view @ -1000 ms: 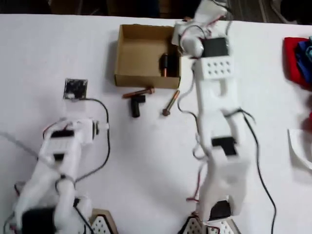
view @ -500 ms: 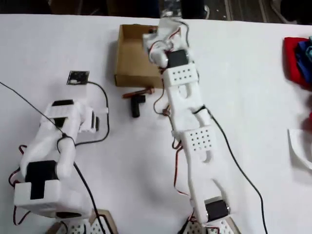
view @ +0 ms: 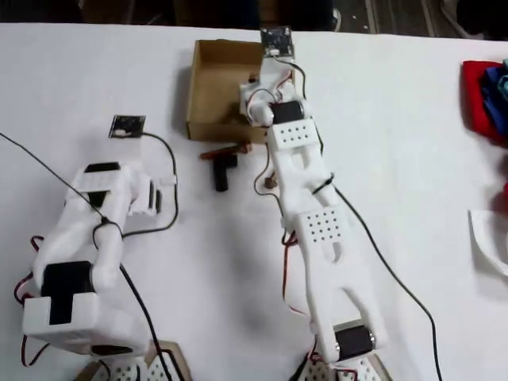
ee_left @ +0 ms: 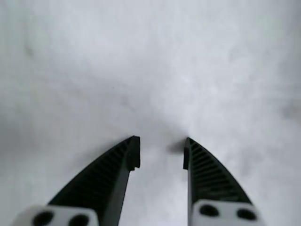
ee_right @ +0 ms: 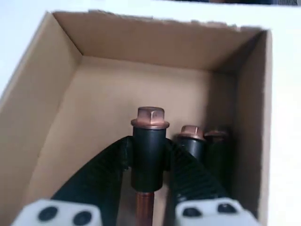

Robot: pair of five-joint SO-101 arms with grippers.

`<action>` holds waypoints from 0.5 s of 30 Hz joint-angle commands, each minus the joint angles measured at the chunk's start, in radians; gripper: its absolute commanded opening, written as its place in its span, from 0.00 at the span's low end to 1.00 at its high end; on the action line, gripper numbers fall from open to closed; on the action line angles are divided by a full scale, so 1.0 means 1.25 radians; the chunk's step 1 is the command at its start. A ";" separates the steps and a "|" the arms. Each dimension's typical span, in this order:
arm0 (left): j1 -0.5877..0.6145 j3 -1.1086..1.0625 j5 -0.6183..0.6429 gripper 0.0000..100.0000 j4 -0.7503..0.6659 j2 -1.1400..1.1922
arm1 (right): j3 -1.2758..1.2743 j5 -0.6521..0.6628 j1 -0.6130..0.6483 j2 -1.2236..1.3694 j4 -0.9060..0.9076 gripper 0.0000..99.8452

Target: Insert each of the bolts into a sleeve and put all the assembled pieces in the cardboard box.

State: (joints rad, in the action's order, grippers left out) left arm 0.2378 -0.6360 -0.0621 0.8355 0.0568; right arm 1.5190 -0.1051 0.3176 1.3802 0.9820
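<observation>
My right gripper (ee_right: 149, 162) is shut on an assembled piece (ee_right: 149, 146), a black sleeve with a copper bolt through it, held over the inside of the cardboard box (ee_right: 94, 99). Two more assembled pieces (ee_right: 194, 141) stand against the box wall beside it. In the high view the right arm (view: 298, 151) stretches over the cardboard box (view: 208, 87). On the table in front of the box lie a loose bolt (view: 226, 150) and a black sleeve (view: 221, 171); another bolt (view: 269, 182) peeks out beside the arm. My left gripper (ee_left: 161, 153) hangs open over bare white table.
The left arm (view: 99, 210) is folded back at the table's left, with cables trailing around it. A red cloth (view: 484, 95) and a white object (view: 488, 238) lie at the right edge. Open table lies between the arms.
The right arm has swung left from beside the box to over its inside, carrying the assembled piece. The left arm has stayed folded at the table's left.
</observation>
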 commanded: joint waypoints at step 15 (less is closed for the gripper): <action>0.006 0.021 -0.002 0.17 0.000 0.001 | 0.004 0.002 -0.004 -0.019 -0.021 0.02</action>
State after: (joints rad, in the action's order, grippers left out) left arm 0.2378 -0.6360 -0.0621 0.8355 0.0568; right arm 1.5175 -0.1051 0.3176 1.3832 0.9805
